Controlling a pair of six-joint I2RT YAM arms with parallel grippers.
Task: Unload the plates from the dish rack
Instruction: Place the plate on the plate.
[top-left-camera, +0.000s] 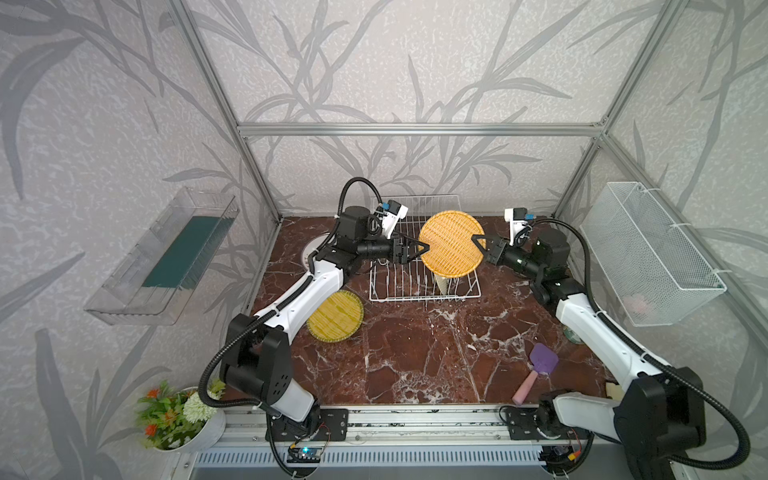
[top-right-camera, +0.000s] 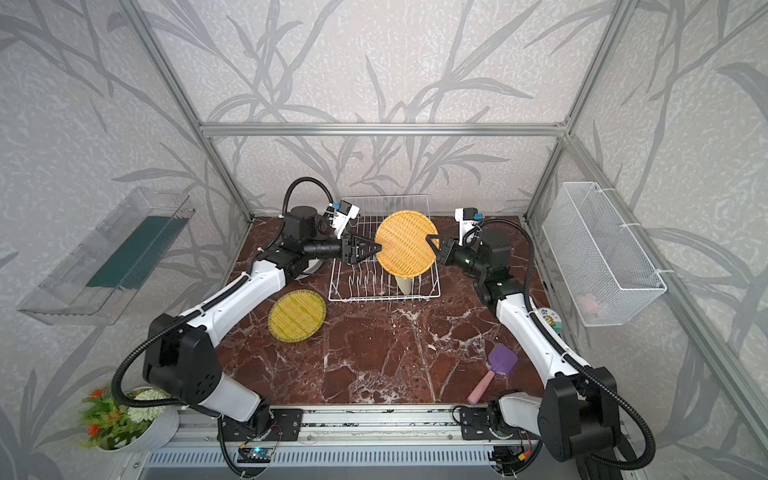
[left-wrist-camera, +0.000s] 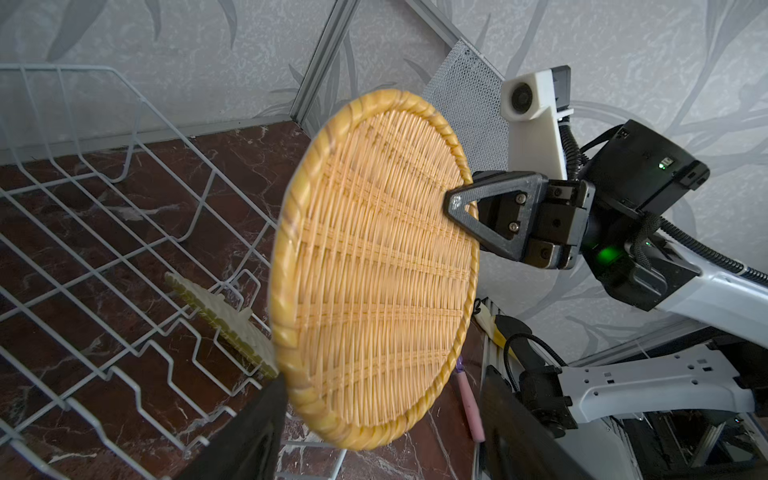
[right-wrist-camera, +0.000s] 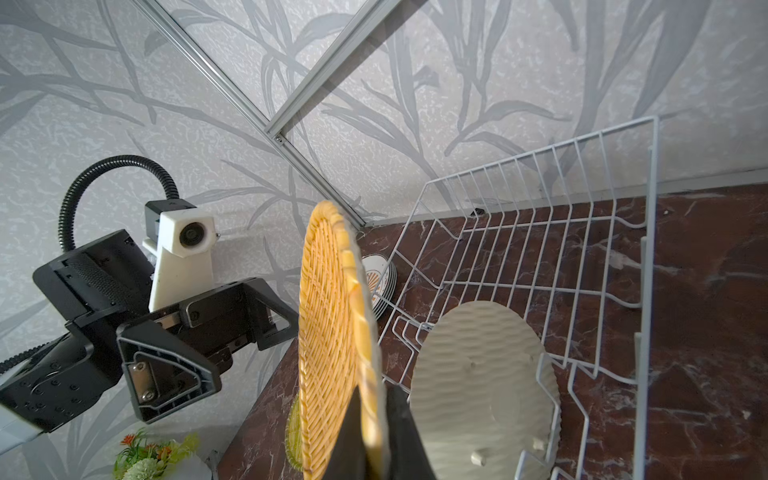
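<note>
Handover geometry, both top views: yellow woven plate (top-left-camera: 451, 245) on edge above dish rack (top-left-camera: 395, 286), right pincer (top-left-camera: 478, 243) clenched on one rim, left pincer (top-left-camera: 420, 249) spread at the opposite rim. Left wrist view: rim between spread fingers (left-wrist-camera: 249, 436). Right wrist view: left pincer just beside plate, not yet closed.

Lab test cell: aluminium frame (top-left-camera: 419, 129), wallpapered panels (top-left-camera: 415, 62)

Dark red marbled counter (top-left-camera: 415, 353). Resting directly on it: a white wire dish rack (top-left-camera: 415, 297) at rear centre; a yellow woven plate (top-left-camera: 335, 316) lying flat, front-left of the rack; a stack of white plates (right-wrist-camera: 380, 282) left of the rack; a purple spatula (top-left-camera: 540, 363), pink-handled, front right.
</note>
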